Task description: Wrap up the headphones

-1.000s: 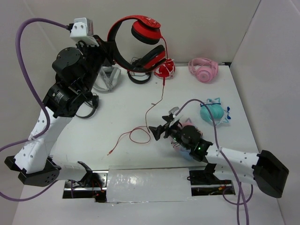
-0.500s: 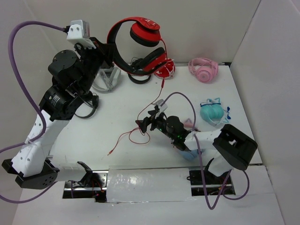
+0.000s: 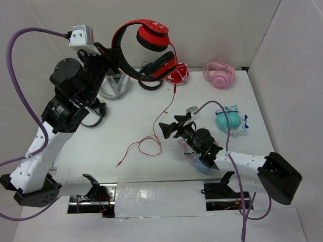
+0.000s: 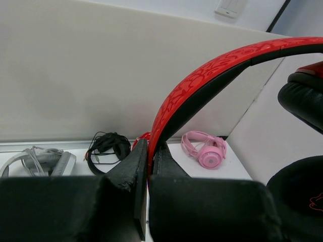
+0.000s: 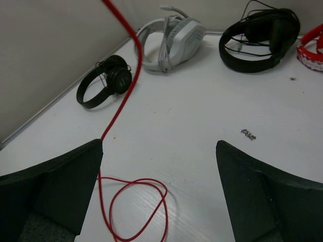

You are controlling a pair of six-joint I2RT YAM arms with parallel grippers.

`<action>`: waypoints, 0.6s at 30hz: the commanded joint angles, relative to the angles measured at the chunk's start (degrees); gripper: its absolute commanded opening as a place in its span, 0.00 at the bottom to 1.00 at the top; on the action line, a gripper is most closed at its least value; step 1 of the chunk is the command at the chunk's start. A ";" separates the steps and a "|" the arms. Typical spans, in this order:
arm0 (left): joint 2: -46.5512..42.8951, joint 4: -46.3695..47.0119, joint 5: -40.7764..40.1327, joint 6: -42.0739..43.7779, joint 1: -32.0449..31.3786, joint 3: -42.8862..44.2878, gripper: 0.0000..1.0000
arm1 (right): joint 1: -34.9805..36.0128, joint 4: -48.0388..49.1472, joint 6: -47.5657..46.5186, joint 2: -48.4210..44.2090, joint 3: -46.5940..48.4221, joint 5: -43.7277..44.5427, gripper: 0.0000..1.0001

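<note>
The red headphones hang in the air at the back left. My left gripper is shut on their black-and-red headband, which in the left wrist view is pinched between the fingers of that gripper. Their thin red cable drops from an earcup to the table and ends in a loose loop. My right gripper stands open low over the table just right of that loop. In the right wrist view the cable runs past the left finger, and the loop lies between the wide-apart fingers.
Along the back stand a white headset, black headphones, a compact red pair with white cord and a pink pair. A small black pair lies at the left, a teal pair at the right.
My right arm swung left towards the cable loop, then back a little right and up. The left arm shifted the headphones slightly to the left.
</note>
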 commanded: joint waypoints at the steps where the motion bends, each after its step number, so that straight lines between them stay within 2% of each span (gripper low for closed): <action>1: -1.31 8.49 -0.60 -0.88 -0.14 0.84 0.00 | 0.94 -7.38 -0.77 -3.43 1.52 -3.51 1.00; 6: -0.52 7.97 -0.69 -2.45 -0.14 0.84 0.00 | 7.96 -4.17 -2.88 3.92 3.63 -4.23 1.00; 9: -0.43 6.48 0.10 -3.33 -0.14 1.72 0.00 | 8.68 -2.06 -2.10 9.55 5.83 -0.28 1.00; 11: -0.60 5.33 0.01 -3.86 -0.14 2.42 0.00 | 8.24 3.73 -1.83 12.37 6.27 0.08 1.00; 13: -1.04 4.80 0.10 -4.39 -0.22 2.51 0.00 | 7.80 4.54 -2.18 18.78 8.90 2.43 0.99; 14: -1.22 4.72 0.27 -4.48 -0.14 2.34 0.00 | 7.80 3.58 -2.18 20.98 12.74 3.85 0.95; 15: -1.48 4.98 0.36 -4.65 -0.14 2.16 0.00 | 7.80 2.88 -2.35 24.57 14.17 4.47 0.85; 16: -1.92 5.67 -0.07 -4.66 -0.22 1.38 0.00 | 8.06 2.70 -2.70 25.47 14.97 2.39 0.59; 18: -2.19 5.68 -0.95 -4.13 -0.14 1.10 0.00 | 8.33 3.40 -1.49 25.22 14.81 -0.78 0.39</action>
